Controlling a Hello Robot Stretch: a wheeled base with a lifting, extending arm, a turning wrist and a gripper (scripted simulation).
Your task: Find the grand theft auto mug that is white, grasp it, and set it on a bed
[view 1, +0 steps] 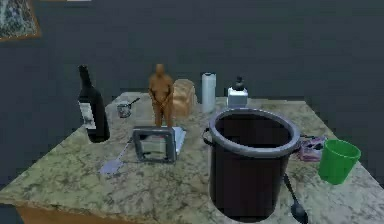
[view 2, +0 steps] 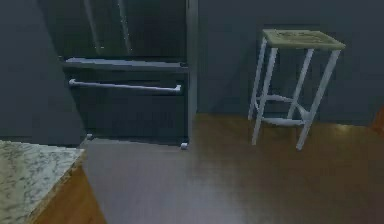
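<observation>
Since neither the place nor the state of the gripper's fingers can be told from these views, nothing can be placed from them; things are placed from the counter instead.

The step in hand looks like the search, with grasping and the carry to a bed to come after it. I cannot pick out the white mug with any certainty. The nearest candidate is a small pale cup (view 1: 125,108) toward the far side of the granite counter (view 1: 60,165), between the wine bottle (view 1: 92,105) and the brown statuette (view 1: 160,94). The next move calls for a closer look at that cup, or for driving on if it proves wrong.

Counted on the counter:
- one bottle
- one statuette
- one loaf (view 1: 183,97)
- one white paper roll (view 1: 208,92)
- one soap dispenser (view 1: 237,93)
- one large dark pot (view 1: 250,160)
- one green cup (view 1: 338,161)
- one spatula (view 1: 115,160)
- one ladle (view 1: 294,200)

To the arm's side stand one dark fridge (view 2: 130,70) and one white stool (view 2: 290,85), well apart from each other.
</observation>
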